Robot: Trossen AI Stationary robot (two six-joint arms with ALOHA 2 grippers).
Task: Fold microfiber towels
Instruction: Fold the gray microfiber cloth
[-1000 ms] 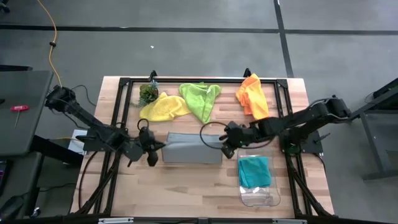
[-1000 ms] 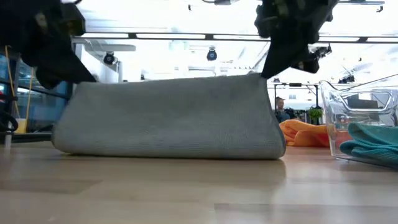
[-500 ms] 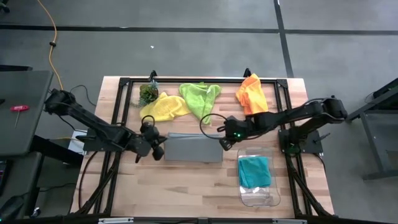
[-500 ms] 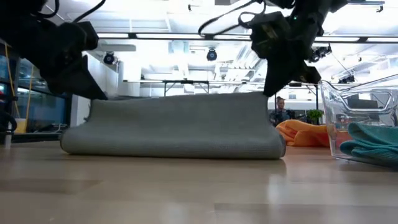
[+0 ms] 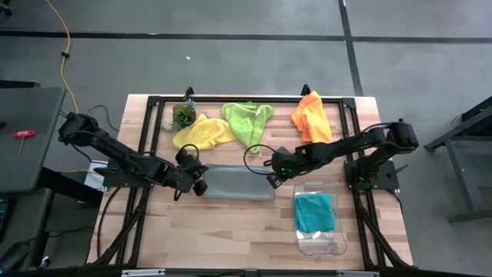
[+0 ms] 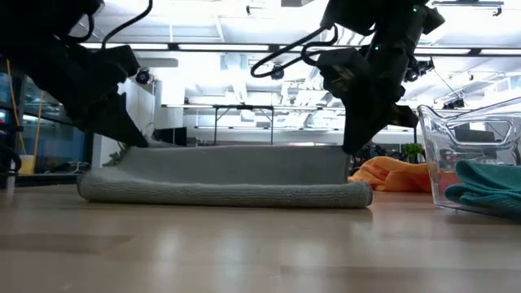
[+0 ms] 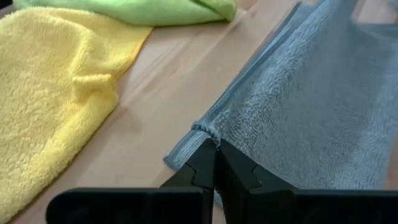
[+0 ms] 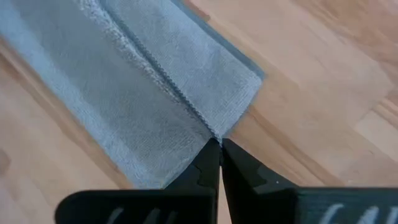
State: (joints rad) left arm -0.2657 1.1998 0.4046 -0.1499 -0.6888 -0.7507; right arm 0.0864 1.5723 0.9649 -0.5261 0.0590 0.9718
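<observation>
A grey towel (image 5: 240,183) lies folded in two in the middle of the table, its rounded fold (image 6: 220,193) toward the near edge. My left gripper (image 5: 201,183) is shut on its left end and my right gripper (image 5: 270,178) on its right end. The upper layer slopes low from the fold to the held corners. Yellow (image 5: 204,132), lime green (image 5: 247,123) and orange (image 5: 311,117) towels lie crumpled along the far side. A teal towel (image 5: 315,211) lies in a clear bin. My left gripper pinches the left corner of the grey towel's upper layer, at its hemmed edge (image 7: 205,129), between its two fingertips, slanting down from the left. That corner is held just above the lower layer. My right gripper pinches the right corner of the same upper layer (image 8: 217,132) at its stitched edge, coming steeply from above. The edge between the two corners runs nearly straight.
The clear plastic bin (image 5: 321,238) stands near the right front. A small dark-green clump (image 5: 183,115) sits at the far left. A black frame (image 5: 154,104) borders the table. Bare wood shows in front of the grey towel.
Both grippers, still shut on the upper layer's corners, have sunk and gone toward the far edge. The grey towel's raised upper layer has come down from a tall arch to a low slope over the lower layer; the near fold has stayed in place.
</observation>
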